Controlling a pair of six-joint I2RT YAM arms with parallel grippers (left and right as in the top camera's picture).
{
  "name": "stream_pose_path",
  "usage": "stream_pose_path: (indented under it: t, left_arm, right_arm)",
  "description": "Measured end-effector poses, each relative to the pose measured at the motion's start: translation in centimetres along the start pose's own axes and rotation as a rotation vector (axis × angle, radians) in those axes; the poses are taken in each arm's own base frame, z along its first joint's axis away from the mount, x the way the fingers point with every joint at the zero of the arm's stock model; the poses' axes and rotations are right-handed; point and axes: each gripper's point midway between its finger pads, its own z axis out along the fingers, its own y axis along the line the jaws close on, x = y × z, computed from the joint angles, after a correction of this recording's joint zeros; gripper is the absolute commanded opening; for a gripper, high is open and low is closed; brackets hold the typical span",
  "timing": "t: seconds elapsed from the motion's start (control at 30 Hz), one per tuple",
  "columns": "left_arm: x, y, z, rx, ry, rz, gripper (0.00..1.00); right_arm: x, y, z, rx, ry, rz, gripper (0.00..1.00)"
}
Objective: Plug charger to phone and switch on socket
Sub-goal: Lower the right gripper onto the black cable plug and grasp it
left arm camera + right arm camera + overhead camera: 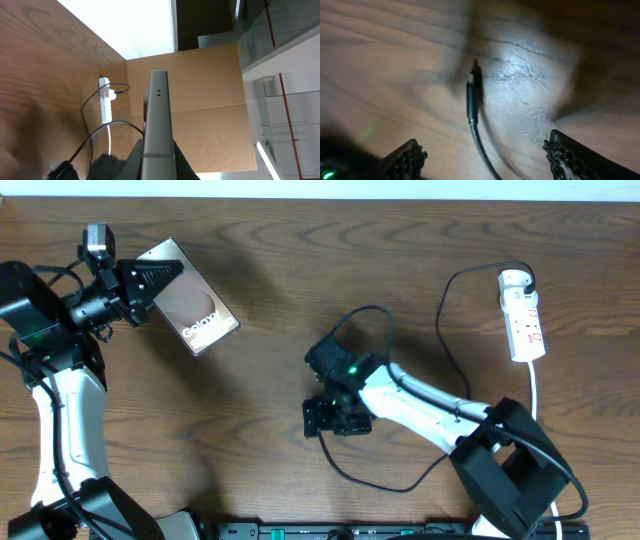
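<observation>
Left gripper: clamped on one end of the phone, at the table's far left. Your left wrist view shows the phone's thin edge running straight up between the jaws, so it is held edge-on to that camera. The "Galaxy" lettering faces the overhead camera.

Right gripper: mid-table, jaws spread wide, holding nothing. In your right wrist view the two fingers sit at the bottom corners of the frame. The charger's plug tip lies on the wood between and ahead of them, touching neither. The charger trails back from the tip toward the camera. How high the fingers are above the wood, you cannot tell.

Charger overhead: thin black cable looping around the right gripper, then running up to the far end of the socket.

Socket: far right of the table, well apart from both grippers and from the phone.
</observation>
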Motion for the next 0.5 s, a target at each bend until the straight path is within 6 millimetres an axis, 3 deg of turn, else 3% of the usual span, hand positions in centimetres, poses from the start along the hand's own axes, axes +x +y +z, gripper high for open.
stream_pose_path:
  t: [0.5]
  left_arm:
    - [0.0, 0.0, 0.0, 0.0, 0.0, 0.0, 0.07]
  right_arm:
    - [0.0, -1.9, 1.0, 0.175, -0.072, 0.02, 0.62]
